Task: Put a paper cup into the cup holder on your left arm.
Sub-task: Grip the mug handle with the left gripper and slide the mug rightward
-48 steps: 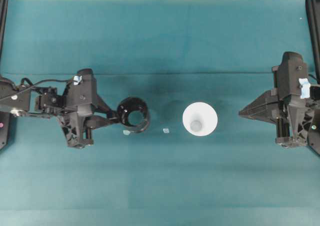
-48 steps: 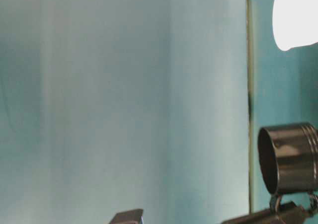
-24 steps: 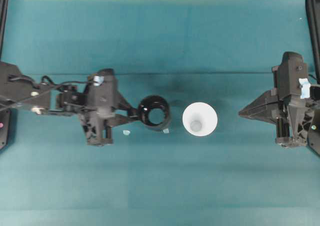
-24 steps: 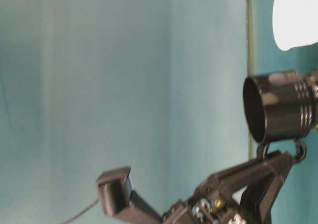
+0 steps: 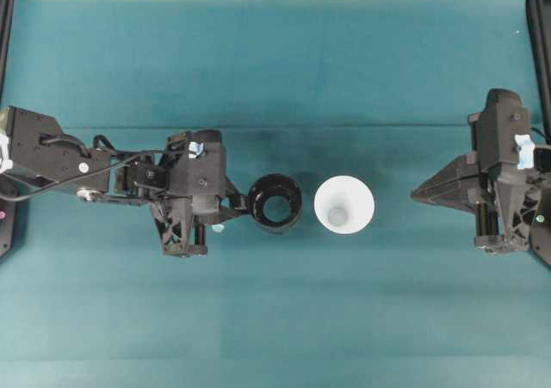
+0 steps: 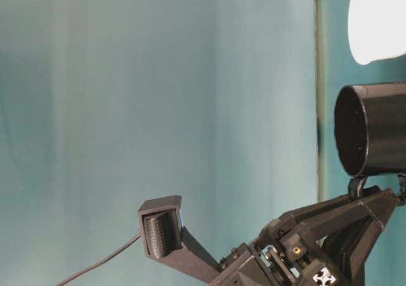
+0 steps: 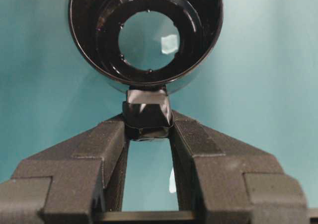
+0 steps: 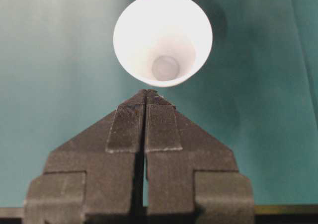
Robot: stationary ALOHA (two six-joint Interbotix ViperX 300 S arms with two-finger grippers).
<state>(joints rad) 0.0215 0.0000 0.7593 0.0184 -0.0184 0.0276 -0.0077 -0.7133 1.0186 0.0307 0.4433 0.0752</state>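
Observation:
The white paper cup [image 5: 343, 204] stands upright, mouth up, mid-table; it also shows in the right wrist view [image 8: 162, 37] and as a bright blur at table level [image 6: 377, 19]. Just left of it, apart by a narrow gap, hangs the glossy black cup holder [image 5: 258, 203] [image 6: 380, 127], an open ring with teal cloth showing through it [image 7: 99, 40]. My left gripper [image 5: 241, 206] [image 7: 147, 122] is shut on its handle nub, at the end of the left arm [image 5: 52, 151]. My right gripper [image 5: 415, 194] [image 8: 146, 92] is shut and empty, its tip pointing at the cup from the right.
A small pale scrap [image 5: 217, 228] lies on the teal cloth by the left gripper; one also shows between the fingers [image 7: 172, 180]. Black frame rails [image 5: 538, 44] run along the left and right table edges.
The left arm has moved right with the cup holder, bringing it from well left of the cup to just beside it. The cup and the right arm have not moved.

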